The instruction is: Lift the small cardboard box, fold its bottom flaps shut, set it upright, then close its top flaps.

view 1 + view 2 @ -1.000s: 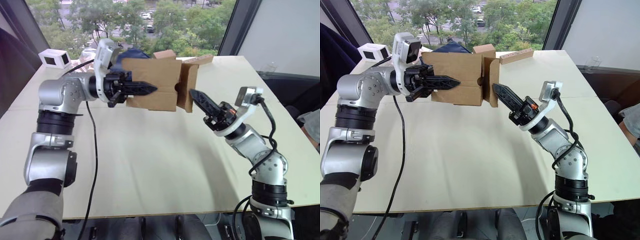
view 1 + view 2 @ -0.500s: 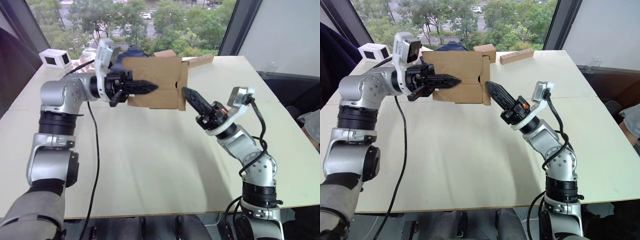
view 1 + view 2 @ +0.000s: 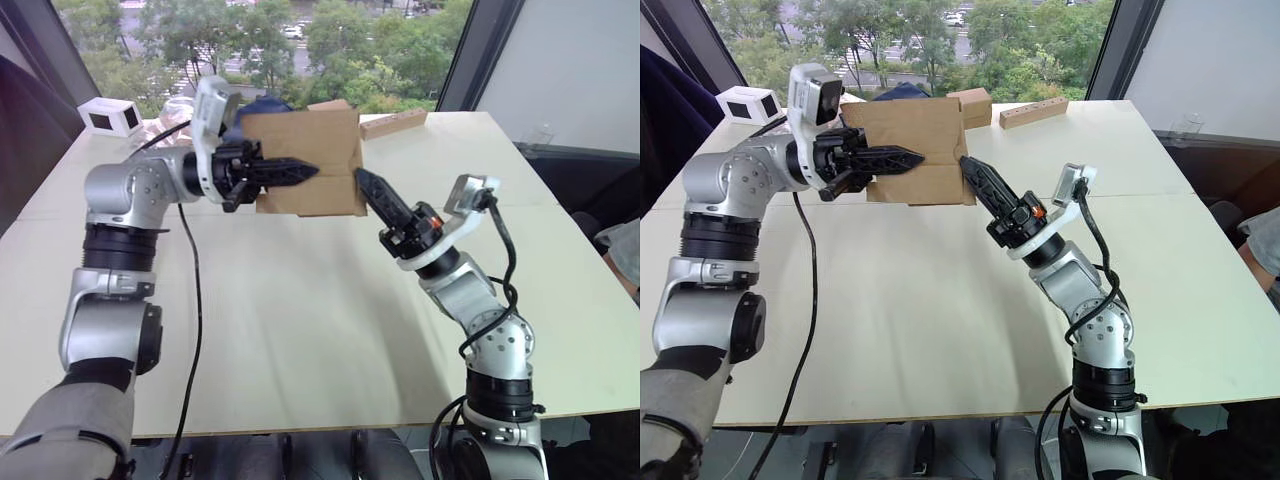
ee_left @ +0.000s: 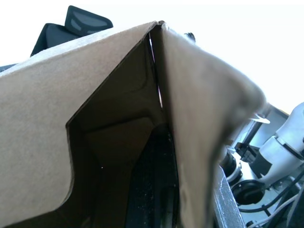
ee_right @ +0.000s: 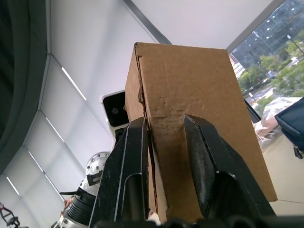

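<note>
The small cardboard box [image 3: 318,142] hangs in the air above the table's far middle, lying on its side. My left gripper [image 3: 305,172] is shut on its near wall, one finger outside and one finger [image 4: 153,190] inside the open end. The bottom flaps [image 5: 190,95] at the box's right end lie folded flat against it. My right gripper [image 3: 361,178] presses its fingertips [image 5: 137,130] on that end, fingers slightly open with nothing between them. The top flaps sit at the end by my left gripper, mostly hidden by it.
Behind the held box lie a navy pouch [image 3: 262,103] and another brown cube box [image 3: 975,103]. A long narrow tan box [image 3: 1033,111] rests at the back right. A small white box [image 3: 110,118] stands at the table's [image 3: 300,320] far left corner.
My right gripper has moved left against the box's right end. The flap that stood out there is now pushed flat. The left gripper has kept its hold.
</note>
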`<state>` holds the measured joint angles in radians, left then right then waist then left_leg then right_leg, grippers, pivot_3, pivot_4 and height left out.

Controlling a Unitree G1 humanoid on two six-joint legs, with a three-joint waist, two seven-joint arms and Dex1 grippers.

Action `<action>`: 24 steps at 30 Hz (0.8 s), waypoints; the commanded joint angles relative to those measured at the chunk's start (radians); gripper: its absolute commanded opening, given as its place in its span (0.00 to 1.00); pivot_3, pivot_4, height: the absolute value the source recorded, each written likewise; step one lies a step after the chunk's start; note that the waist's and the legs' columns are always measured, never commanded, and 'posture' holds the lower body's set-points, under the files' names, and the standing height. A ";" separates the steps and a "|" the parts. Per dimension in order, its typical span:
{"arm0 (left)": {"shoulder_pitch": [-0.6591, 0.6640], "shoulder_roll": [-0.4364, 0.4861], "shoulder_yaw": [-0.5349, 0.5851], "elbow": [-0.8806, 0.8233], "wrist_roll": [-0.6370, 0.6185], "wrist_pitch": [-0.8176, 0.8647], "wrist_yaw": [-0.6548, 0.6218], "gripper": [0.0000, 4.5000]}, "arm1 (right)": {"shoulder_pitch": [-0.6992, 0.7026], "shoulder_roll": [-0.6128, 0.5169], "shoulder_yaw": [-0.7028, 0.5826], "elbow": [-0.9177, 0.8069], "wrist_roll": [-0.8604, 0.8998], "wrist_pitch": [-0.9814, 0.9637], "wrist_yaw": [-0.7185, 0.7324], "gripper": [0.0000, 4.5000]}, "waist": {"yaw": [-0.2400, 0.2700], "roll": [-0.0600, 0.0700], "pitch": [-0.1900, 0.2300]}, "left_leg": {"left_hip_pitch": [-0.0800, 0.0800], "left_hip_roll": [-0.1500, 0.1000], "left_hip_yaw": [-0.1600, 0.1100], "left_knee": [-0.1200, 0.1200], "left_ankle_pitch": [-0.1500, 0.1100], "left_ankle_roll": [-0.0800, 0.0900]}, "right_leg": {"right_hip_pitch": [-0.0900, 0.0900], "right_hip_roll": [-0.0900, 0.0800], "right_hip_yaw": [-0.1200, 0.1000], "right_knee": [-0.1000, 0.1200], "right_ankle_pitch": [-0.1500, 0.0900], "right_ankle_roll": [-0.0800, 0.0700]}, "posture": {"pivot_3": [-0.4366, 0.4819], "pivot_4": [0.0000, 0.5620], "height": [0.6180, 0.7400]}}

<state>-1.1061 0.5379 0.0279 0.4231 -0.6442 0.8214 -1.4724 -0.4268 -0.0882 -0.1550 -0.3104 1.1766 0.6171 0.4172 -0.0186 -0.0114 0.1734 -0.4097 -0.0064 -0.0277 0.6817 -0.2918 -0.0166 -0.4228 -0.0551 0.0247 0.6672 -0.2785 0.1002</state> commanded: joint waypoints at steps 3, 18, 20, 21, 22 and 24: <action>-0.016 -0.011 0.029 0.000 -0.012 -0.026 0.011 0.00 | 0.011 0.046 0.025 -0.044 -0.010 -0.037 -0.026 0.27 | 0.000 0.000 0.000 | 0.000 0.000 0.000 0.000 0.000 0.000 | 0.000 0.000 0.000 0.000 0.000 0.000 | 0.48 0.27 1.00; -0.025 -0.008 0.030 0.038 -0.005 -0.053 0.017 0.00 | 0.104 0.045 0.024 -0.109 0.013 -0.047 -0.076 0.27 | 0.000 0.000 0.000 | 0.000 0.000 0.000 0.000 0.000 0.000 | 0.000 0.000 0.000 0.000 0.000 0.000 | 0.48 0.27 1.00; -0.028 -0.008 0.030 0.042 -0.005 -0.054 0.019 0.00 | 0.118 0.049 0.039 -0.118 0.012 -0.043 -0.078 0.27 | 0.000 0.000 0.000 | 0.000 0.000 0.000 0.000 0.000 0.000 | 0.000 0.000 0.000 0.000 0.000 0.000 | 0.48 0.27 1.00; -0.029 -0.009 0.030 0.043 -0.005 -0.053 0.018 0.00 | 0.124 0.053 0.048 -0.121 0.006 -0.044 -0.079 0.27 | 0.000 0.000 0.000 | 0.000 0.000 0.000 0.000 0.000 0.000 | 0.000 0.000 0.000 0.000 0.000 0.000 | 0.48 0.27 1.00; -0.029 -0.009 0.029 0.043 -0.006 -0.053 0.018 0.00 | 0.128 0.056 0.054 -0.122 0.001 -0.045 -0.080 0.27 | 0.000 0.000 0.000 | 0.000 0.000 0.000 0.000 0.000 0.000 | 0.000 0.000 0.000 0.000 0.000 0.000 | 0.48 0.27 1.00; -0.027 -0.011 0.023 0.039 -0.006 -0.049 0.013 0.00 | 0.116 0.067 0.063 -0.114 -0.007 -0.055 -0.082 0.27 | -0.001 0.000 0.000 | 0.000 0.000 0.000 0.000 0.000 0.000 | 0.000 0.000 0.000 0.000 0.000 0.000 | 0.48 0.27 1.00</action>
<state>-1.1064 0.5268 0.0319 0.4785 -0.6416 0.7775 -1.4550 -0.2926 -0.0355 -0.1188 -0.3893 1.1690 0.5706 0.3336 -0.0192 -0.0113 0.1734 -0.4097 -0.0065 -0.0277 0.6815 -0.2918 -0.0167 -0.4229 -0.0549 0.0248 0.6672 -0.2785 0.1002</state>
